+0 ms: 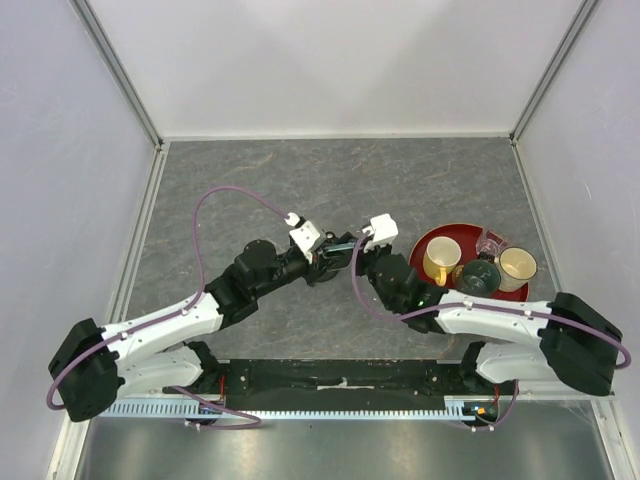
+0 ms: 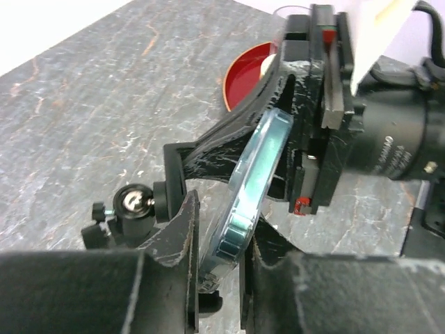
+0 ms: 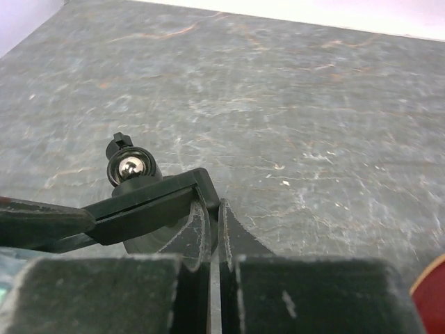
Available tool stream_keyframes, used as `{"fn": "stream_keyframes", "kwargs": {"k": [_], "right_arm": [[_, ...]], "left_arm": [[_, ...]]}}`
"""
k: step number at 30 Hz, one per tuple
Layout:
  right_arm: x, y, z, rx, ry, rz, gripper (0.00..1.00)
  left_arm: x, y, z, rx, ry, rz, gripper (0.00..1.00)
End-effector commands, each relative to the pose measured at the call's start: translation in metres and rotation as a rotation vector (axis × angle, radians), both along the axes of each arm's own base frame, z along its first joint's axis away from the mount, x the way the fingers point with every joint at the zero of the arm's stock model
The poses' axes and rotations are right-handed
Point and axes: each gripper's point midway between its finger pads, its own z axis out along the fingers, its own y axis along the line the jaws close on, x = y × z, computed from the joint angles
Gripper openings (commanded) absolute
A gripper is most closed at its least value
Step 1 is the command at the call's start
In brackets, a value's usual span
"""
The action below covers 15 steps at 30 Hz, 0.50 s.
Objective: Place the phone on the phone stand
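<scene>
The phone (image 2: 261, 167), edge-on in a pale clear case, leans tilted against the phone stand's black holder plate (image 2: 208, 153). My left gripper (image 2: 221, 233) is shut on the phone's lower end. The stand's ball joint (image 2: 132, 202) sits just left of it. In the right wrist view my right gripper (image 3: 214, 202) is shut, the holder plate's (image 3: 139, 205) corner wedged at its tips, with the ball joint (image 3: 130, 169) and disc base behind. From above, the left gripper (image 1: 325, 258) and right gripper (image 1: 357, 248) meet mid-table over the phone (image 1: 340, 244); the stand is mostly hidden beneath them.
A red tray (image 1: 418, 250) lies right of the grippers, holding a yellow mug, a cream mug (image 1: 442, 260) (image 1: 517, 266), a dark green cup (image 1: 478, 277) and a clear glass (image 1: 492, 240). White walls enclose the grey stone-patterned table on three sides.
</scene>
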Motion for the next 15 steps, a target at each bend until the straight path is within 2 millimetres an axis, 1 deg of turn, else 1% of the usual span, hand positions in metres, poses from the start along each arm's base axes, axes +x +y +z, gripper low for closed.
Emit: {"fn": "stream_keyframes", "kwargs": {"k": [1, 2, 3, 4, 5, 6, 7, 8, 10, 11, 12, 13, 15], "right_arm": [[-0.044, 0.037, 0.037, 0.104, -0.119, -0.094, 0.0], [-0.048, 0.04, 0.04, 0.114, -0.121, -0.106, 0.0], [-0.048, 0.04, 0.033, 0.093, -0.119, -0.148, 0.0], [-0.051, 0.044, 0.033, 0.09, -0.115, -0.152, 0.0], [-0.05, 0.05, 0.039, 0.129, -0.107, -0.155, 0.0], [-0.05, 0.057, 0.038, 0.14, -0.096, -0.144, 0.0], [-0.05, 0.06, 0.041, 0.16, -0.085, -0.139, 0.0], [-0.051, 0.064, 0.045, 0.203, -0.073, -0.124, 0.0], [-0.051, 0.064, 0.052, 0.22, -0.071, -0.126, 0.0], [-0.051, 0.063, 0.053, 0.225, -0.077, -0.114, 0.0], [-0.054, 0.064, 0.063, 0.264, -0.078, -0.076, 0.0], [-0.047, 0.059, 0.06, 0.255, -0.069, -0.081, 0.0], [-0.046, 0.055, 0.062, 0.226, -0.087, -0.059, 0.0]], "left_arm": [[0.077, 0.121, -0.052, 0.122, 0.054, 0.814, 0.02], [0.079, 0.124, -0.047, 0.088, 0.041, 0.84, 0.02], [0.079, 0.128, -0.046, 0.07, 0.046, 0.87, 0.02], [0.079, 0.13, -0.044, 0.047, 0.051, 0.888, 0.02], [0.08, 0.127, -0.039, 0.018, 0.044, 0.877, 0.02], [0.081, 0.122, -0.04, 0.011, 0.049, 0.857, 0.02], [0.082, 0.12, -0.037, -0.031, 0.073, 0.864, 0.02], [0.082, 0.12, -0.039, -0.043, 0.093, 0.862, 0.02], [0.082, 0.118, -0.037, -0.108, 0.14, 0.837, 0.02], [0.082, 0.122, -0.041, -0.095, 0.165, 0.851, 0.02], [0.084, 0.124, -0.041, -0.104, 0.184, 0.845, 0.02], [0.086, 0.124, -0.035, -0.119, 0.182, 0.836, 0.02], [0.088, 0.126, -0.034, -0.101, 0.182, 0.831, 0.02]]}}
